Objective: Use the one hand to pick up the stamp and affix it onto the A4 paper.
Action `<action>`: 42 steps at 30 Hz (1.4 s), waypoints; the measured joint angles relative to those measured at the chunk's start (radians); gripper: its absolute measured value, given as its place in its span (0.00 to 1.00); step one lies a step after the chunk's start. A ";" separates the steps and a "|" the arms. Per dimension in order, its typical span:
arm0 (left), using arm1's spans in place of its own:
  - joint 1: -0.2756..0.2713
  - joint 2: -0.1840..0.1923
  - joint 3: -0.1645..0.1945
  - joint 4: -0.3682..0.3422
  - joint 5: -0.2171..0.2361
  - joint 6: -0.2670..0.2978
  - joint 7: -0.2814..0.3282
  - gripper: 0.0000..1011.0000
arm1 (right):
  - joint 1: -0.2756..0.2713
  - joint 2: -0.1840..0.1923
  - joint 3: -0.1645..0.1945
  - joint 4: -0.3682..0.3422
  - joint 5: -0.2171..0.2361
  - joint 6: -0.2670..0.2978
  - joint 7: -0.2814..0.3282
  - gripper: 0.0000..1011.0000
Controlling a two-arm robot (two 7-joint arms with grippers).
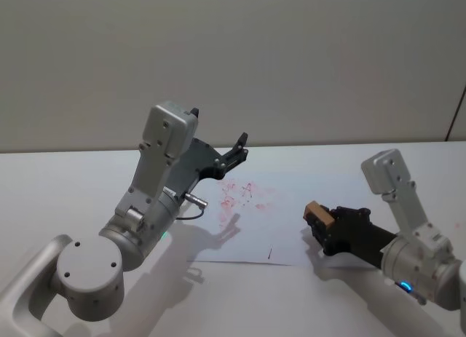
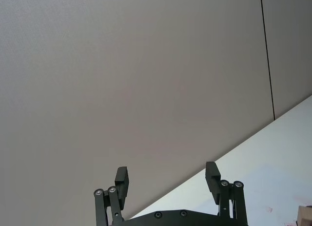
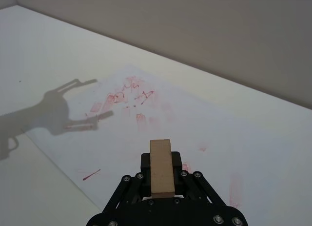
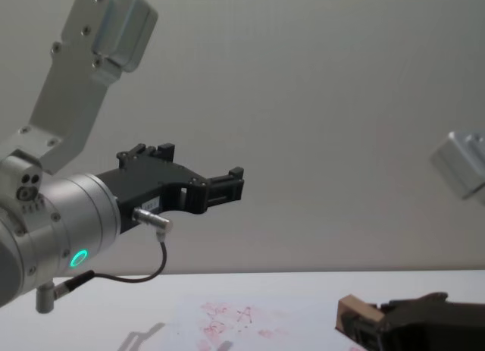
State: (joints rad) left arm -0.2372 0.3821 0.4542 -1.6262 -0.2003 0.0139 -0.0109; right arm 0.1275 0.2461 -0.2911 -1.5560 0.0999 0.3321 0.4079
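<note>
The stamp point(image 1: 318, 212) is pinched in my right claw point(image 1: 321, 220), jaws closed tight on it, hovering over the A4 paper point(image 1: 287, 195) near its right edge. Pickup looks done; pressing it down remains. Left claw point(image 1: 237, 149) parked high, fingers spread.

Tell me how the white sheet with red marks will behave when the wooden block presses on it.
The thin white sheet of paper lies flat on the white table, so it is probably light and floppy. Nothing pins it: the black left gripper hangs raised and open, so it may slide or lift with the light-brown wooden stamp held in the right gripper.
</note>
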 joint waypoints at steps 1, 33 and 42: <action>0.000 0.000 0.000 0.000 0.000 0.000 0.000 0.99 | 0.002 -0.002 -0.002 0.004 -0.002 0.004 0.001 0.22; 0.000 0.000 0.000 0.000 0.000 0.000 0.000 0.99 | 0.007 -0.012 -0.035 0.056 -0.055 0.092 0.018 0.22; 0.000 0.000 0.000 0.000 0.000 0.000 0.000 0.99 | 0.014 -0.019 -0.038 0.060 -0.052 0.076 0.005 0.22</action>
State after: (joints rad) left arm -0.2372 0.3821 0.4543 -1.6262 -0.2004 0.0138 -0.0110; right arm 0.1412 0.2266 -0.3295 -1.4964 0.0484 0.4084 0.4132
